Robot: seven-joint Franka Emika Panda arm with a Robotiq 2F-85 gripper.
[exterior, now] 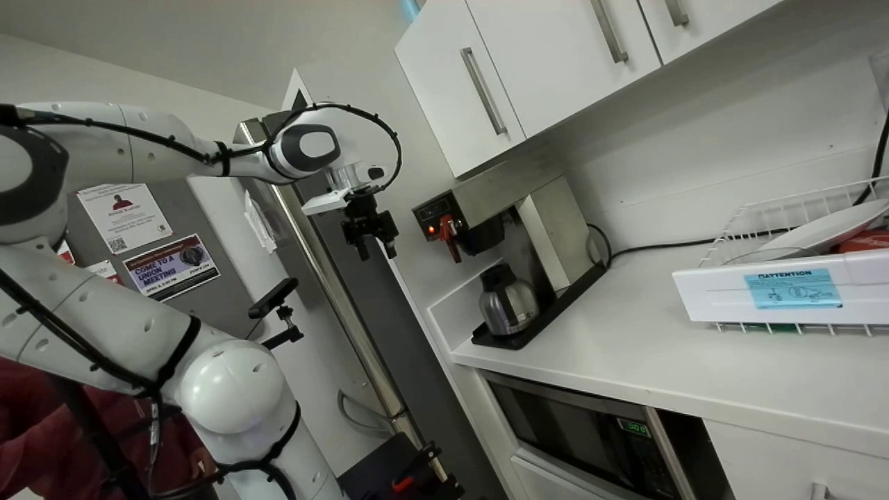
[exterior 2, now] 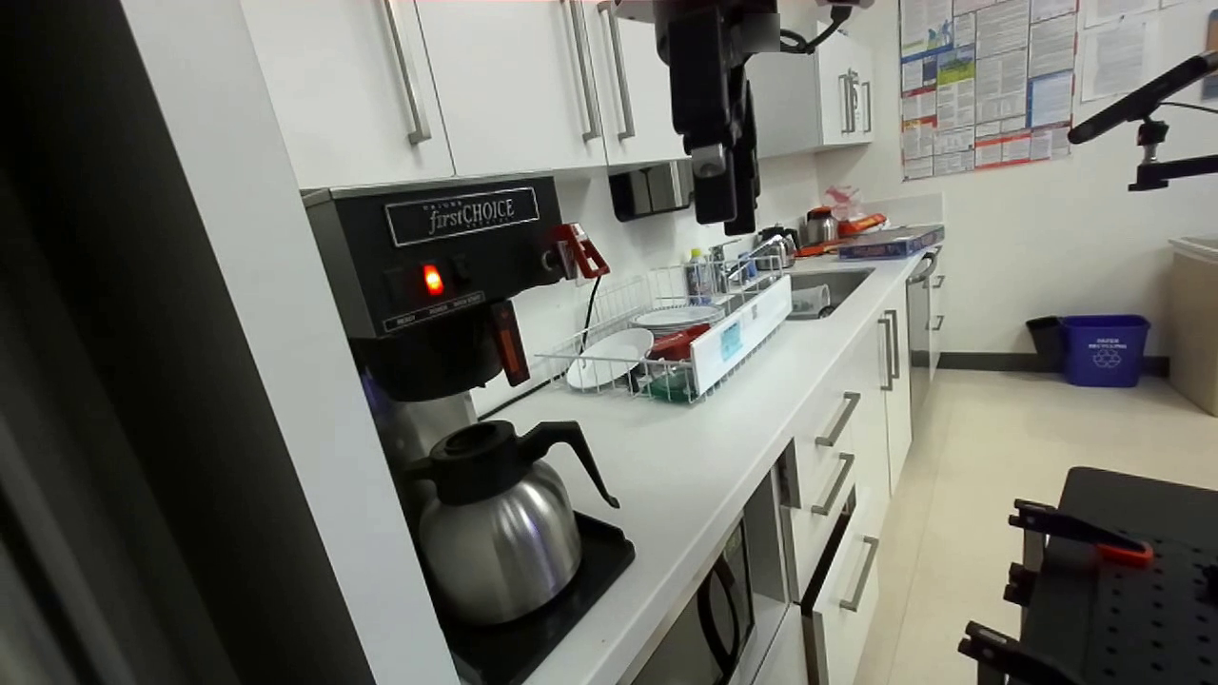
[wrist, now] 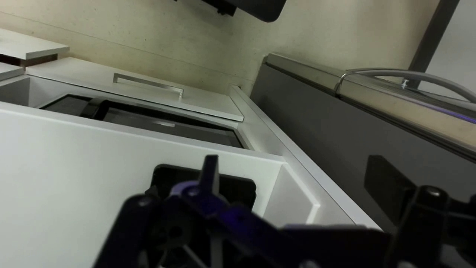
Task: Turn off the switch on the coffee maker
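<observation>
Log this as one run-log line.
gripper: open, empty, apart from coffee maker; red light: lit; carafe: on black base; turn-off: apparently not yet done

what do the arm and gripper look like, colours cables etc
The arm is glossy white with rounded joints and dark grey rings around white ovals. A black cable runs along it, tied down by black straps. The gripper is black, with two jointed fingers ending in flat tips.

Rounded white arm [exterior: 125, 326] with dark grey joint trim [exterior: 290, 144], black cables [exterior: 377, 119], black fingers [exterior 2: 716, 200]
</observation>
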